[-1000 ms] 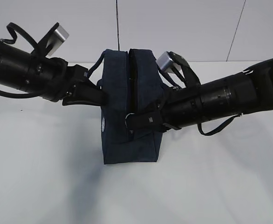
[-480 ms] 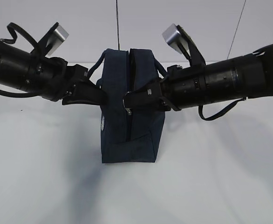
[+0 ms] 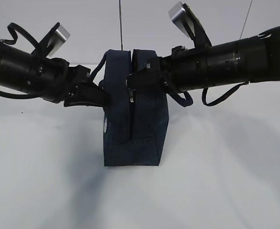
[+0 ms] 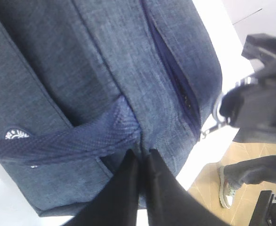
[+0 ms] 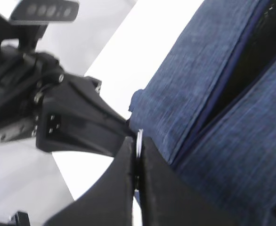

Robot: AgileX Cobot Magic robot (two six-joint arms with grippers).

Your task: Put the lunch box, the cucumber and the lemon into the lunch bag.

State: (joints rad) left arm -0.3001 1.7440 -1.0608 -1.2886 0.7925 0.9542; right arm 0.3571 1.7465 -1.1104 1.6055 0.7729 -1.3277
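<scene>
Centre frame, right gripper (image 3: 132, 81) pinches the zipper ring (image 5: 139, 139); left gripper (image 4: 142, 157) clamps lunch bag (image 3: 135, 138) fabric — either could slip.

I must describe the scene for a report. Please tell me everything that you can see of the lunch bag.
The lunch bag is a boxy bag of dark navy woven fabric with a small white round logo on one side. It stands upright on the white table. The left pincer is shut on the bag beside one loop handle; the right pincer is shut on the metal ring pull.
</scene>
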